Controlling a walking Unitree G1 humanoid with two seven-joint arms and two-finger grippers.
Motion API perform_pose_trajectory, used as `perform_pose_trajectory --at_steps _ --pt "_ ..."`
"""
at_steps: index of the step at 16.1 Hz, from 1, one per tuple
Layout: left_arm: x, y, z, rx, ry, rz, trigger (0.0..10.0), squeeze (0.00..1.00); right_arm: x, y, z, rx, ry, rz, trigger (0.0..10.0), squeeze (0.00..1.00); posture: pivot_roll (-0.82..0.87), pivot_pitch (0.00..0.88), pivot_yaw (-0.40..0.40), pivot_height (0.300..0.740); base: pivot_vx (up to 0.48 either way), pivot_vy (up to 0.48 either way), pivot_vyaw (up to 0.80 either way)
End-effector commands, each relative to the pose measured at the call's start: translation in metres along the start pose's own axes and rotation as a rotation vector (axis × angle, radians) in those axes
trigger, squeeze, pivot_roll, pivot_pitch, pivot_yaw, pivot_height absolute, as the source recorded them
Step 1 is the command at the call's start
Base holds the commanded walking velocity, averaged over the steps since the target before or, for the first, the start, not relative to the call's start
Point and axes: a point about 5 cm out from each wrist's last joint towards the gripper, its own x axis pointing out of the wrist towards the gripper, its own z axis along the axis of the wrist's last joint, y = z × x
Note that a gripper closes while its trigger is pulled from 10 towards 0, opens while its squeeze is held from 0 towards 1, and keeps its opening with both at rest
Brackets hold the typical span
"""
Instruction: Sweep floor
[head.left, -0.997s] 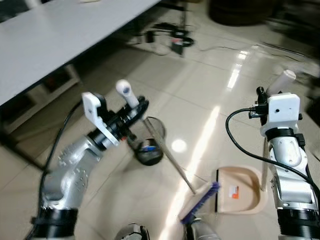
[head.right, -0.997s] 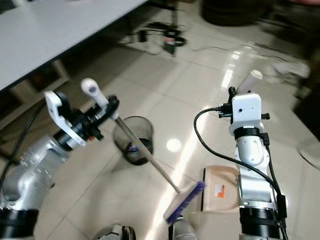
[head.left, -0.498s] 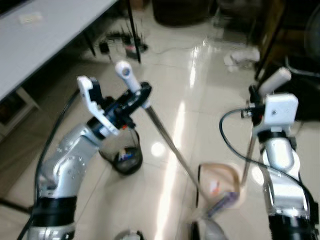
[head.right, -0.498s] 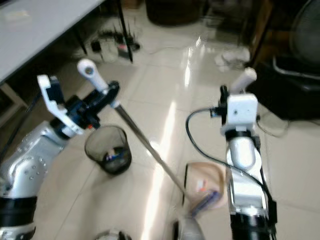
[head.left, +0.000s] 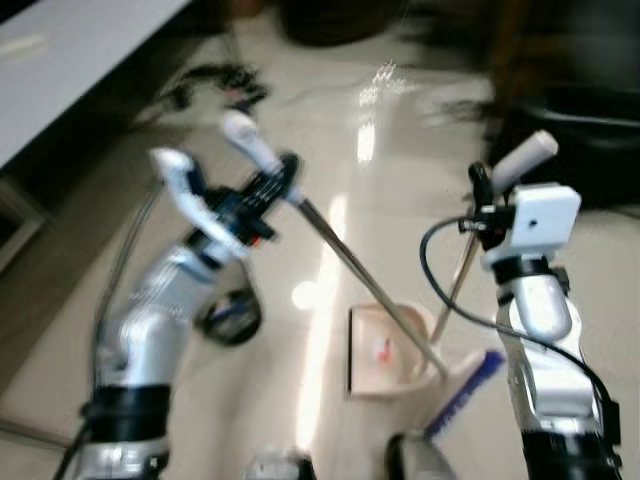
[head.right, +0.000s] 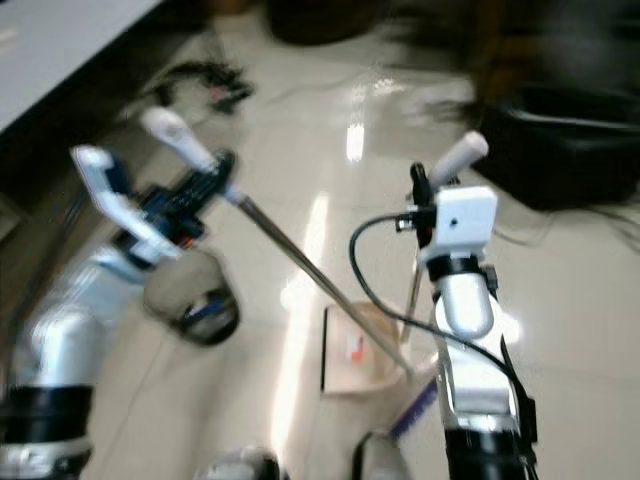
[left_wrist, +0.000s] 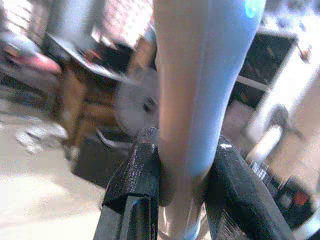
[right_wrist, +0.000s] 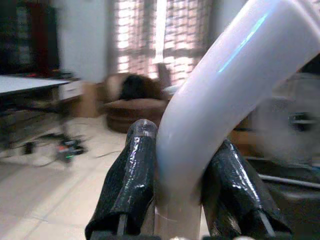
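My left gripper (head.left: 272, 188) is shut on the broom's white handle (head.left: 246, 142), near its top. The metal shaft (head.left: 360, 285) slants down to the blue-bristled broom head (head.left: 466, 388), which lies at the right edge of the beige dustpan (head.left: 385, 342) on the tiled floor. My right gripper (head.left: 482, 192) is shut on the dustpan's upright white handle (head.left: 524, 156). In the left wrist view the black fingers (left_wrist: 136, 190) clamp the pale handle (left_wrist: 200, 90). In the right wrist view the fingers (right_wrist: 131, 182) clamp the curved white handle (right_wrist: 225, 90).
A black mesh waste bin (head.left: 232, 318) with some rubbish stands on the floor under my left arm. A grey table (head.left: 50, 70) runs along the far left, with cables (head.left: 215, 85) on the floor beside it. Dark furniture (head.left: 575, 115) stands at the back right.
The view has swung to the right and is blurred. The broom head has passed from the dustpan's left side across to its right edge. Both grips are unchanged.
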Motion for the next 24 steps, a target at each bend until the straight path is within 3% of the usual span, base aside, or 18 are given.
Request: perform_pose_trajectory --at_steps 1,3,4,5,6,7,8,11,13,15,16,18,20,24 --pt "-0.004 0.008 0.007 0.046 -0.007 0.044 10.0 0.0 0.001 -0.002 0.013 -0.03 -0.059 0.001 10.0 0.0 -0.03 0.12 0.112 0.74 0.0 0.0 -0.8" --pt "-0.008 0.007 0.011 0.045 0.004 0.027 10.0 0.0 0.0 -0.006 0.008 -0.037 -0.027 -0.02 10.0 0.0 -0.03 0.119 0.108 0.74 0.0 0.0 -0.8" --pt "-0.012 0.007 0.007 0.086 0.056 0.029 10.0 0.0 -0.001 -0.008 0.005 -0.063 -0.012 -0.035 10.0 0.0 -0.02 0.117 0.106 0.74 0.0 0.0 0.0" --pt "-0.016 0.012 0.001 0.133 0.112 0.06 10.0 0.0 -0.002 -0.01 0.005 -0.072 -0.014 -0.047 10.0 0.0 -0.02 0.115 0.108 0.74 0.0 0.0 0.0" --pt "-0.028 0.029 -0.009 0.206 0.18 0.19 10.0 0.0 -0.002 -0.014 0.003 -0.092 0.01 -0.07 10.0 0.0 -0.03 0.112 0.112 0.74 0.0 0.0 0.0" --pt "-0.032 0.032 -0.011 0.22 0.189 0.223 10.0 0.0 -0.003 -0.015 0.002 -0.096 0.018 -0.075 10.0 0.0 -0.03 0.109 0.111 0.74 0.0 0.0 0.0" --pt "-0.044 0.041 -0.011 0.254 0.18 0.311 10.0 0.0 -0.009 -0.024 -0.009 -0.1 0.102 -0.127 10.0 0.0 -0.03 0.107 0.103 0.74 0.0 0.0 0.0" --pt "-0.056 0.043 -0.007 0.236 0.14 0.358 10.0 0.0 -0.016 -0.036 -0.015 -0.135 0.138 -0.162 10.0 0.0 -0.03 0.101 0.09 0.74 0.0 0.0 -0.53" --pt "-0.064 0.047 -0.014 0.3 0.193 0.395 10.0 0.0 -0.017 -0.047 -0.014 -0.166 0.133 -0.167 10.0 0.0 -0.04 0.098 0.09 0.74 0.0 0.0 -0.8" --pt "-0.062 0.051 -0.029 0.367 0.227 0.483 10.0 0.0 -0.016 -0.043 -0.01 -0.15 0.117 -0.156 10.0 0.0 -0.04 0.093 0.093 0.74 0.0 0.0 -0.8" --pt "-0.061 0.056 -0.035 0.394 0.211 0.583 10.0 0.0 -0.016 -0.038 -0.008 -0.146 0.106 -0.151 10.0 0.0 -0.05 0.09 0.096 0.74 0.0 0.0 -0.8" --pt "-0.057 0.057 -0.041 0.406 0.2 0.654 10.0 0.0 -0.017 -0.035 -0.012 -0.123 0.127 -0.172 10.0 0.0 -0.06 0.089 0.097 0.74 0.0 0.0 -0.4" --pt "-0.044 0.049 -0.046 0.448 0.21 0.611 10.0 0.0 -0.018 -0.033 -0.022 -0.08 0.195 -0.199 10.0 0.0 -0.06 0.088 0.093 0.74 0.0 0.0 0.0" --pt "-0.02 0.044 -0.046 0.547 0.175 0.557 10.0 0.0 -0.016 -0.028 -0.023 -0.009 0.178 -0.208 10.0 0.0 -0.06 0.095 0.091 0.74 0.062 0.0 0.0"
